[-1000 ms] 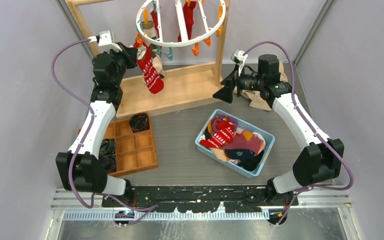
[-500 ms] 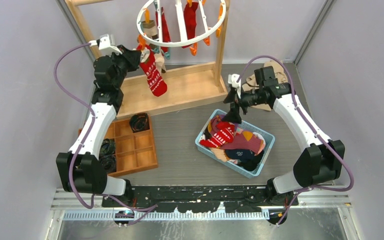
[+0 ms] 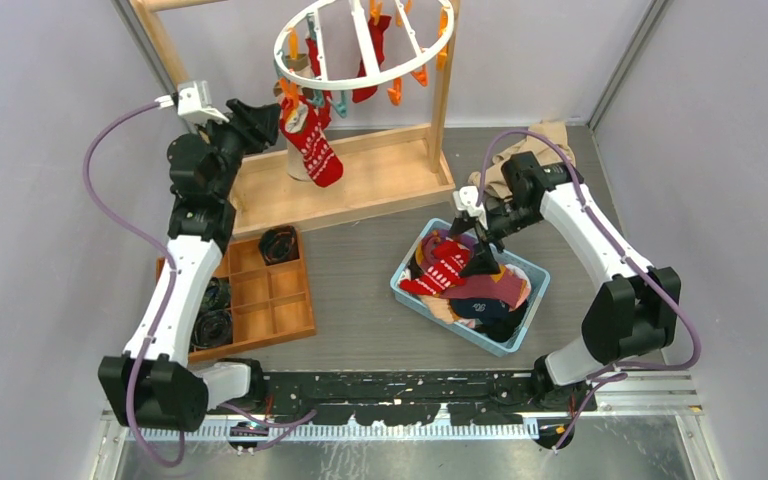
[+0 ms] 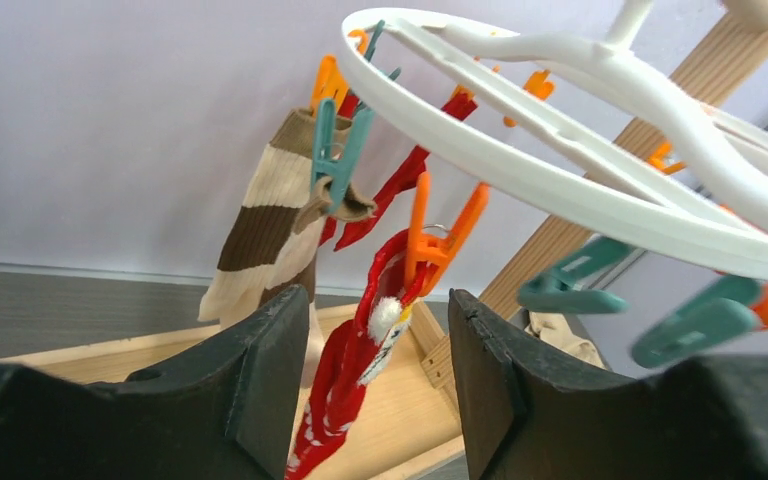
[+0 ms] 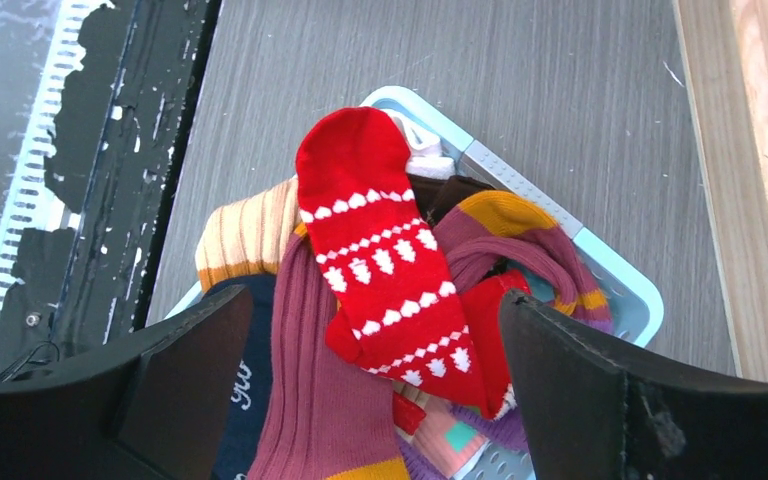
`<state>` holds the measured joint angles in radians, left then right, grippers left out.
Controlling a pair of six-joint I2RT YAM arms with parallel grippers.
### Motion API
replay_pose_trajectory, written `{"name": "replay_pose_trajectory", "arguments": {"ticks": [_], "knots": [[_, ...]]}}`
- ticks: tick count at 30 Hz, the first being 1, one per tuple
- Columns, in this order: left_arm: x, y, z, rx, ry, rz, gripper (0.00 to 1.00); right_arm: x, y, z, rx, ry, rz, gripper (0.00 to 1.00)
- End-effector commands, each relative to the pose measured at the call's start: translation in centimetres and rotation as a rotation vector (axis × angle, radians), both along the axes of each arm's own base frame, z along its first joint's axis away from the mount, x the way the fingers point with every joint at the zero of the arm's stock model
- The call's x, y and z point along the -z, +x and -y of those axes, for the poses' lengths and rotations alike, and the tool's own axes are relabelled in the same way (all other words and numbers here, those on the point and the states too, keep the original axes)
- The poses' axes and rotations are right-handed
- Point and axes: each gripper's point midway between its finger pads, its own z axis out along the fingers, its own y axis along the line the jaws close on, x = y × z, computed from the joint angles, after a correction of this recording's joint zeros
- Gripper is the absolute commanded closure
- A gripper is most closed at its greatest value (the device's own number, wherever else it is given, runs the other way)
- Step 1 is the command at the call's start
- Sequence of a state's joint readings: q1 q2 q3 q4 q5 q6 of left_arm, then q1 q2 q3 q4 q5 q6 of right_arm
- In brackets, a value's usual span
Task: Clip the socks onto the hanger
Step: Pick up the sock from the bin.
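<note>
The white ring hanger [image 3: 360, 84] [image 4: 520, 170] hangs from the wooden frame with orange and teal clips. A red patterned sock [image 3: 315, 145] [image 4: 350, 390] dangles from an orange clip [image 4: 438, 235]. My left gripper [image 3: 265, 112] [image 4: 378, 300] stands open around that sock, with both jaws apart from it. A tan-and-brown sock [image 4: 260, 230] is held by a teal clip beside it. My right gripper [image 3: 482, 262] [image 5: 375, 310] is wide open just above the blue basket [image 3: 400, 276] [image 5: 600, 270]. Below it lies a red sock with white patterns [image 3: 442, 268] [image 5: 380, 260] on several other socks.
The wooden frame's base board [image 3: 370, 185] lies at the back. A wooden compartment tray [image 3: 260, 295] with coiled black cables sits on the left. A beige cloth [image 3: 548, 135] lies behind the right arm. Purple walls close in on both sides.
My left gripper has opened and let go of the red patterned sock, which now hangs from the orange clip. The right arm has swung from beside the frame down over the basket.
</note>
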<state>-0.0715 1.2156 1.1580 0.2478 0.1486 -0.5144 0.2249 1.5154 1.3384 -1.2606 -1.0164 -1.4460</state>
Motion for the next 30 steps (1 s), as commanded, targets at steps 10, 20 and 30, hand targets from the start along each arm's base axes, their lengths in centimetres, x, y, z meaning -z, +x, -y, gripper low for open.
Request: {"name": "replay_pose_trajectory", "arguments": {"ticks": [10,20,30], "knots": [[-1.5,-7.4,1.0,0.095,0.021,0.031,0.31,1.0,-3.5,-0.9,-0.216,-0.027,0.025,0.18],[-0.1,-11.3,2.2,0.185,-0.025,0.048,0.28,3.6,-2.3,-5.5,-0.151,-0.112,0.015,0.40],[2.4,-13.1,1.9,0.173,-0.093,0.029,0.28,6.2,-2.5,-8.0,-0.033,-0.195,-0.018,0.42]]}}
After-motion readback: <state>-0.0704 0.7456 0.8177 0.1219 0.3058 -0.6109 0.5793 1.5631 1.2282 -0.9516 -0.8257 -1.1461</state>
